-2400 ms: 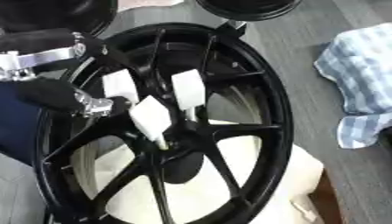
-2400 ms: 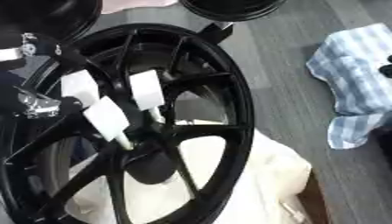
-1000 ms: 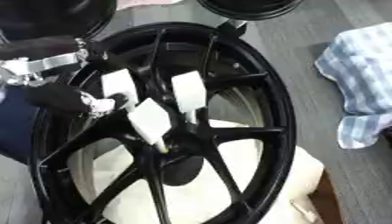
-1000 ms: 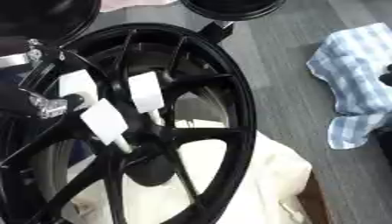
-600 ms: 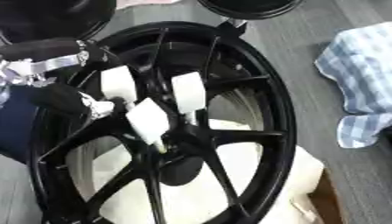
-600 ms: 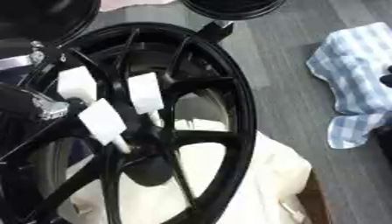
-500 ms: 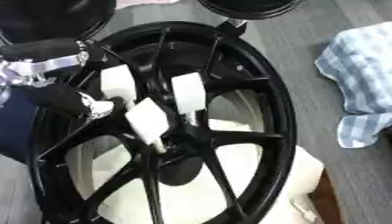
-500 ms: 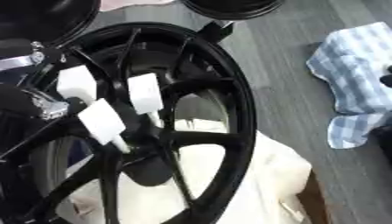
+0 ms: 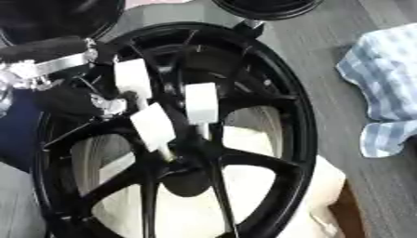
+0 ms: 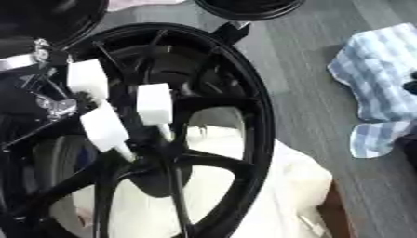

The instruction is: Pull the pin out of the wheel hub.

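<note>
A black multi-spoke wheel [image 9: 285, 116] lies flat on a cream cloth, and its hub [image 9: 185, 172] sits low in the middle of the view. My left hand [image 9: 97, 100] reaches in from the left over the spokes. Its fingers [image 9: 200, 102] grip one of three white-topped pins and point down at the hub. Thin pale shafts [image 9: 167, 152] under the white tops go into the hub. My right hand shows in no view.
A blue-and-white checked cloth [image 10: 374, 88] lies on the grey floor to the right, with a dark shape [image 10: 410, 79] at the view's edge. Another black rim [image 9: 265, 7] stands at the top. A second dark rim [image 9: 49, 18] fills the top left.
My left hand has stayed over the hub with only a slight shift. The wheel has turned a little clockwise.
</note>
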You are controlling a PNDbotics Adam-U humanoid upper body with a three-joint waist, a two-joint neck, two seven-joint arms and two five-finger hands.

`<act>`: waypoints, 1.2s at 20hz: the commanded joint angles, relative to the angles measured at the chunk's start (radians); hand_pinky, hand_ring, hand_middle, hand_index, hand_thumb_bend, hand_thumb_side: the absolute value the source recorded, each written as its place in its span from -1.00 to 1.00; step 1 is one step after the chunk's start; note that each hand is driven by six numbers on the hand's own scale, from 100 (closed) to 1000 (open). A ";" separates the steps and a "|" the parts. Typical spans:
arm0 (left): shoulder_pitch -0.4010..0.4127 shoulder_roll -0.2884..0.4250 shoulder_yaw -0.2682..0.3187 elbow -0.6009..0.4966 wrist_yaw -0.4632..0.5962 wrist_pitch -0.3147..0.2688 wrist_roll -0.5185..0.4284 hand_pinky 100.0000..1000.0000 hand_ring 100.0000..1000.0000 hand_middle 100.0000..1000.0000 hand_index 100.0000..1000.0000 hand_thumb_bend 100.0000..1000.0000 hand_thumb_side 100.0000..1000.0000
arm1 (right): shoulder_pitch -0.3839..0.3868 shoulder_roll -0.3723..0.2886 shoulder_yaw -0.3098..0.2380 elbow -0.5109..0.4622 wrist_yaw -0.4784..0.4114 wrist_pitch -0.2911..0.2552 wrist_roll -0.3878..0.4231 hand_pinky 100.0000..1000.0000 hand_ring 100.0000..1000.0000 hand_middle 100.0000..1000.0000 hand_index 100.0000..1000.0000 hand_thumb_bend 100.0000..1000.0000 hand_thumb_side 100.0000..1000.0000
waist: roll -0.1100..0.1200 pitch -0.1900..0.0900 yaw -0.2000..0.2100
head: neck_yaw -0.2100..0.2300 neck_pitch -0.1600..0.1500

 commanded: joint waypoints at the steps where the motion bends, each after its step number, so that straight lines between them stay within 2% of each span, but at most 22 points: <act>1: -0.008 0.007 0.023 -0.030 0.055 -0.022 0.048 0.68 -0.03 -0.43 0.11 -1.00 -0.04 | -0.001 -0.016 -0.017 -0.003 0.011 0.005 -0.002 0.68 0.33 0.20 0.02 -0.94 -0.27 | -0.008 -0.025 0.001 | 0.000 -0.004; 3: -0.007 0.002 0.030 -0.032 0.085 -0.042 0.079 0.66 -0.08 -0.52 0.03 -1.00 -0.15 | 0.000 -0.016 -0.018 -0.003 0.011 0.006 -0.003 0.68 0.33 0.20 0.02 -0.94 -0.27 | -0.008 -0.027 0.002 | -0.001 -0.004; 4: -0.006 0.000 0.033 -0.032 0.100 -0.050 0.093 0.65 -0.10 -0.56 0.00 -1.00 -0.33 | 0.001 -0.017 -0.018 -0.003 0.011 0.006 -0.003 0.68 0.33 0.20 0.02 -0.94 -0.27 | -0.008 -0.028 0.002 | -0.001 -0.004; 7: -0.008 0.008 0.052 -0.032 0.149 -0.066 0.142 0.63 -0.16 -0.70 -0.17 -1.00 -0.33 | 0.001 -0.020 -0.019 -0.004 0.009 0.005 -0.003 0.68 0.33 0.20 0.02 -0.94 -0.27 | -0.007 -0.031 0.003 | -0.004 -0.004; 10: -0.010 0.024 0.088 -0.032 0.198 -0.073 0.191 0.64 -0.19 -0.78 -0.23 -1.00 -0.28 | 0.002 -0.021 -0.021 -0.004 0.008 0.005 -0.004 0.69 0.33 0.20 0.02 -0.94 -0.27 | -0.007 -0.034 0.006 | -0.007 -0.004; 15: -0.012 0.056 0.200 -0.032 0.274 -0.066 0.268 0.64 -0.23 -0.84 -0.29 -1.00 -0.13 | 0.010 -0.025 -0.027 -0.004 0.007 0.002 -0.008 0.69 0.33 0.20 0.02 -0.93 -0.27 | -0.008 -0.041 0.019 | -0.020 -0.001; 18: 0.009 0.090 0.277 -0.024 0.322 -0.058 0.315 0.65 -0.22 -0.83 -0.28 -1.00 -0.10 | 0.021 -0.027 -0.033 -0.005 0.006 -0.002 -0.014 0.69 0.33 0.20 0.02 -0.93 -0.28 | -0.011 -0.047 0.033 | -0.032 0.002; 22: 0.086 0.158 0.377 0.037 0.386 -0.094 0.379 0.66 -0.19 -0.78 -0.26 -1.00 -0.07 | 0.047 -0.029 -0.052 -0.008 0.007 -0.012 -0.030 0.69 0.33 0.20 0.02 -0.90 -0.24 | -0.016 -0.055 0.070 | -0.068 0.009; 24: 0.139 0.189 0.431 0.088 0.420 -0.120 0.413 0.66 -0.18 -0.78 -0.26 -1.00 -0.05 | 0.064 -0.029 -0.064 -0.012 0.008 -0.019 -0.042 0.69 0.33 0.20 0.02 -0.93 -0.29 | -0.020 -0.060 0.092 | -0.087 0.014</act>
